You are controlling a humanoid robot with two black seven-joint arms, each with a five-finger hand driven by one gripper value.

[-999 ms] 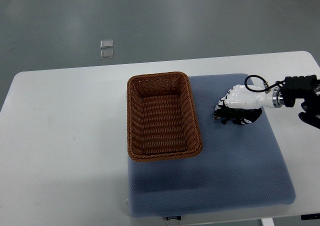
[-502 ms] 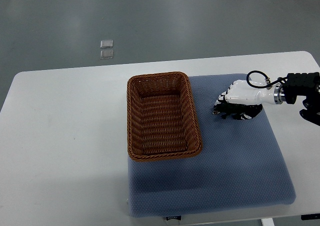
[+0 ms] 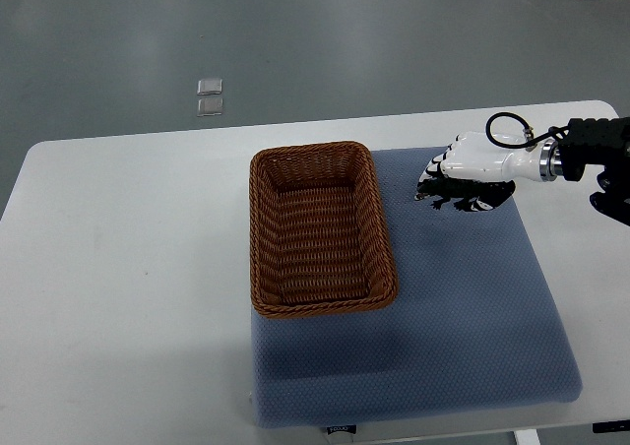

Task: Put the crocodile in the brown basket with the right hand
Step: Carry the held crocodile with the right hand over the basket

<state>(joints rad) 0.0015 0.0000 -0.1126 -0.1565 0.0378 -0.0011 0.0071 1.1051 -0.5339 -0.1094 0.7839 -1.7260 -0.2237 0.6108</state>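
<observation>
The right hand (image 3: pixel 471 164) comes in from the right edge with its fingers (image 3: pixel 440 175) curled down around the crocodile (image 3: pixel 461 199), a small dark toy whose legs and tail poke out beneath the white palm. Hand and toy sit above the blue mat (image 3: pixel 463 317), near its far edge and just to the right of the brown basket (image 3: pixel 264 248), which holds nothing visible. A faint shadow on the mat below the toy suggests it is lifted clear, though a steep view makes that hard to confirm.

The main risk is the grasp itself: much of the crocodile hangs below the fingers, so it may be pinched by only part of its body and could slip or twist loose on the way across. A low carry could also catch the dangling legs on the basket's near wall (it stands tall and sits close), tipping the toy out onto the mat or nudging the basket along the table (image 3: pixel 118 268).

The hand covers the toy's upper side, so the contact points cannot be seen. The forearm is cut off at the picture's edge, and the left arm does not show at all.
</observation>
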